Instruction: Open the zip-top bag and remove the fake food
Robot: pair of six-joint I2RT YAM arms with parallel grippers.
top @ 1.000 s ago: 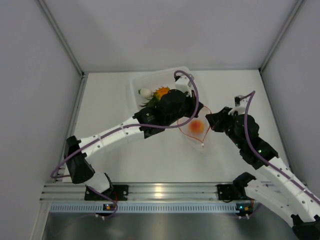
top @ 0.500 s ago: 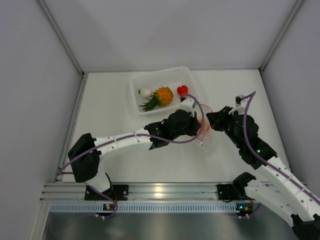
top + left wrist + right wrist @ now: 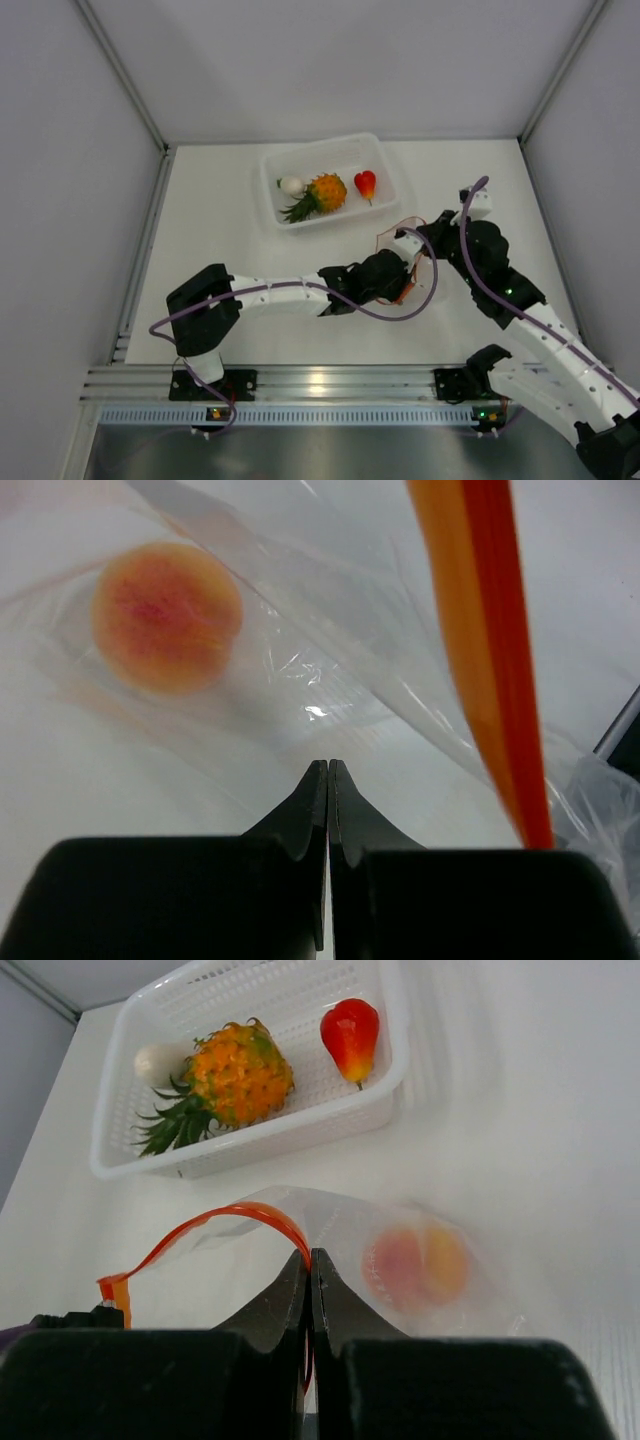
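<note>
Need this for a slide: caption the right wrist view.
Right claw pinches the zip-top bag at its strip; peach-coloured fruit inside, pineapple and red fruit in the basket.

No readable text, label, brand, number or sign shows in any view; the bag, the tray, the toys and both arms carry no legible marking.

Table top point(image 3: 220, 230): white, matte, fills the middle of the top view. Pale grey panels box it in on three sides — left wall point(image 3: 70, 200), back wall point(image 3: 340, 60), right wall point(image 3: 600, 180). A slim metal post runs up each far corner: left post point(image 3: 120, 75), right post point(image 3: 565, 70). Near edge: silver aluminium rail point(image 3: 400, 380) with one bright glare spot, perforated strip point(image 3: 330, 413) just below it, then a dull grey metal surface point(image 3: 300, 455). Light even, from above — shadows soft.
</note>
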